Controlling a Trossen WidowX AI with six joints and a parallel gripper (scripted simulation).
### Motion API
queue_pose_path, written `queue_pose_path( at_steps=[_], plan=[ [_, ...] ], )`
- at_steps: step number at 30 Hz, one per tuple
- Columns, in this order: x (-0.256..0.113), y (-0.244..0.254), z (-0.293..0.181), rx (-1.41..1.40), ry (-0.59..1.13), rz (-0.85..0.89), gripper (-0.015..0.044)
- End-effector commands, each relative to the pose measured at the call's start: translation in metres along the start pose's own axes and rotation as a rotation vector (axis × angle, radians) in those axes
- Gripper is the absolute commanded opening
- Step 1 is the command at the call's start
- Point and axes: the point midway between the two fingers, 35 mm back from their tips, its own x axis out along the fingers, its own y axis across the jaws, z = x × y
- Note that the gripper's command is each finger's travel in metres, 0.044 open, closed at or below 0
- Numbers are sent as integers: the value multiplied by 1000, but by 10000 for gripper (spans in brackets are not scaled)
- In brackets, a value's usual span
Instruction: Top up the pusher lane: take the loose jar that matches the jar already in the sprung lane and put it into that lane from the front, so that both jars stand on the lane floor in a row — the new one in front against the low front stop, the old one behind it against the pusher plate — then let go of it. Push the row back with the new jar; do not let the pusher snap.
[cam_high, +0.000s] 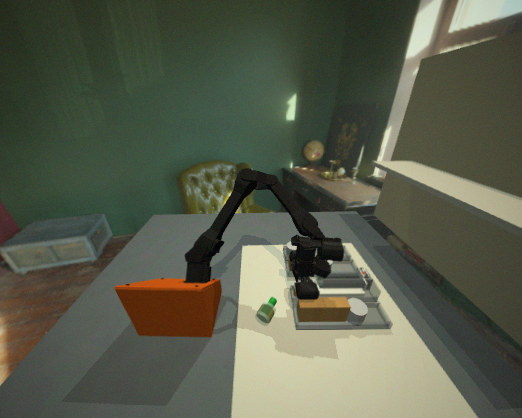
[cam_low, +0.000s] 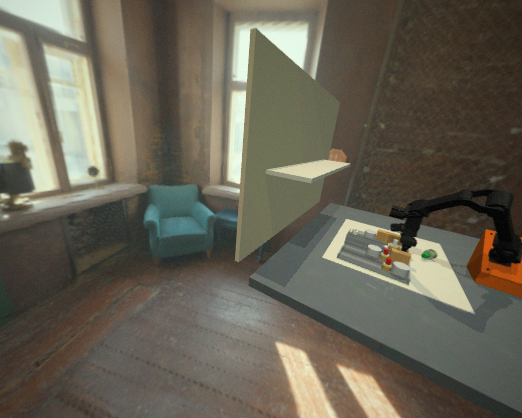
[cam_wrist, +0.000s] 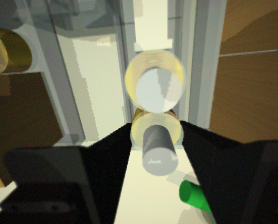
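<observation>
My gripper (cam_wrist: 155, 126) (cam_low: 407, 248) (cam_high: 305, 291) is shut on a pale yellow glass jar with a grey lid (cam_wrist: 160, 161), lid towards the wrist camera. A similar jar with a pale lid (cam_wrist: 158, 91) stands directly behind it in the sprung lane, between the grey lane walls (cam_wrist: 200, 75), against the white pusher plate (cam_wrist: 152, 44). In the wrist view the two jars overlap, one right in front of the other. The fingers hide the held jar's sides; its base and the front stop are hidden, so I cannot tell whether it touches the lane floor.
A green-capped jar (cam_high: 266, 312) (cam_low: 429, 254) (cam_wrist: 196, 196) lies on the mat (cam_high: 270, 370) in front of the lanes. Wooden blocks (cam_high: 324, 310) (cam_wrist: 250, 95) flank the lane. Red-lidded jars (cam_low: 388, 263) and a white cylinder (cam_high: 357, 311) (cam_low: 401, 270) stand in the tray area. A shelf (cam_low: 310, 171) is behind.
</observation>
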Motion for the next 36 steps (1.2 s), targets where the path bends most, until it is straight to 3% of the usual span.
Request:
queue_pose_path(
  at_steps=[1,36],
  plan=[
    [0,1,1,-2,-6,5,0],
    [0,0,-6,-2,-6,5,0]
  ],
)
